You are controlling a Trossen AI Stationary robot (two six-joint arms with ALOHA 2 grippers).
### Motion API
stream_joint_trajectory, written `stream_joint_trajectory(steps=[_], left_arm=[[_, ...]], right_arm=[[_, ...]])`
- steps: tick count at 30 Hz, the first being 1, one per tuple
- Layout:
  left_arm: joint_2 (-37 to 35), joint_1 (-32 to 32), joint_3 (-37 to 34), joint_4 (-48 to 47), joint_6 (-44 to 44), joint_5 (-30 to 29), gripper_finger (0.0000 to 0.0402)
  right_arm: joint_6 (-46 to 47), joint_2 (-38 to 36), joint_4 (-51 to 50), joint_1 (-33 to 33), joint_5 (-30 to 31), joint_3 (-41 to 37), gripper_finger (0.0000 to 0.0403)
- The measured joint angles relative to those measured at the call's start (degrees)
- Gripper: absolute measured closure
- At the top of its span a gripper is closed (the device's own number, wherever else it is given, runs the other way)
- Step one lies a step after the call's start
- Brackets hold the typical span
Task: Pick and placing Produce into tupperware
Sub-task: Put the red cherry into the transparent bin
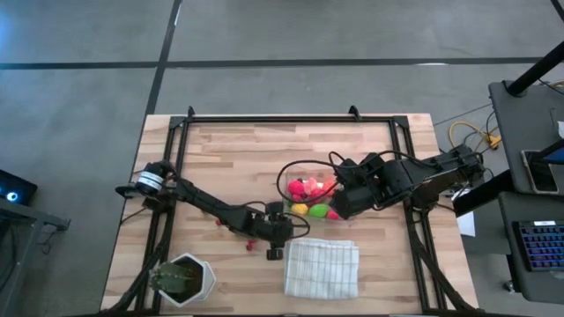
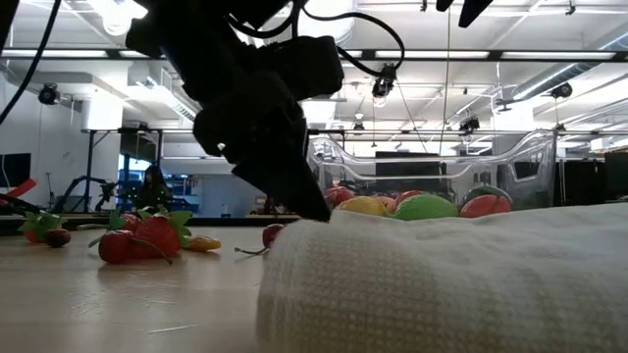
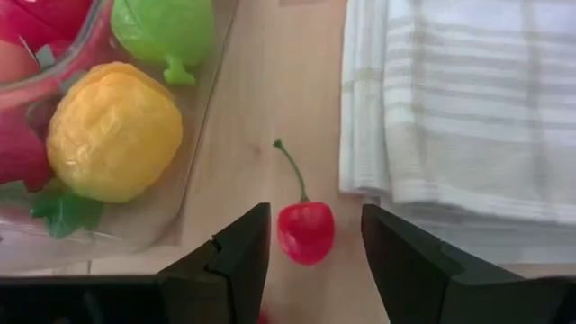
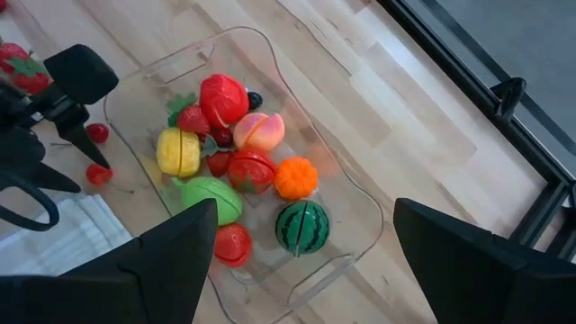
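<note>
**Cherry pickup in progress, tub already half loaded**

Wooden table (image 1: 229,158) first. Folded white cloth (image 1: 322,268) near the front edge, potted plant (image 1: 181,278) off at the front left corner, out of the job.

Clear tupperware (image 4: 346,216) mid-table, just behind the cloth, already holding a good pile of produce — striped watermelon ball (image 4: 301,227), orange piece (image 4: 295,177), yellow fruit (image 3: 113,131), green one (image 3: 166,29), plus pink and red bits. A few strawberries (image 2: 137,238) out loose on the wood to the left.

Right gripper (image 4: 297,261) parked above the tub, fingers spread wide, nothing between them. Looks like waiting duty.

Left gripper (image 3: 310,256) down low in the strip of table between tub and cloth, fingers apart, straddling a small red cherry (image 3: 305,231) with its stem pointing away. Not pinched yet — daylight on both sides of the berry.

Step in hand, by the look of it: grabbing that cherry. Next move probably calls for closing gently on the round body, not the stem, then lifting clear of the tub wall and dropping it in. Slippery little thing, could squirt out toward the cloth.
</note>
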Motion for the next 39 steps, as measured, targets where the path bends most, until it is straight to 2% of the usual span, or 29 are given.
stream_joint_trajectory(steps=[21, 29, 39], left_arm=[[1.3, 0.1, -0.1, 1.2, -0.1, -1.3, 0.024], [-0.5, -1.0, -0.1, -3.0, -0.5, -6.1, 0.024], [-1.3, -3.2, -0.2, -4.4, -0.5, -7.1, 0.024]], right_arm=[[1.1, 0.0, 0.2, 0.0, 0.0, -0.2, 0.0074], [1.6, 0.0, 0.1, 0.0, 0.0, -0.3, 0.0074], [1.3, 0.0, 0.1, 0.0, 0.0, -0.4, 0.0074]])
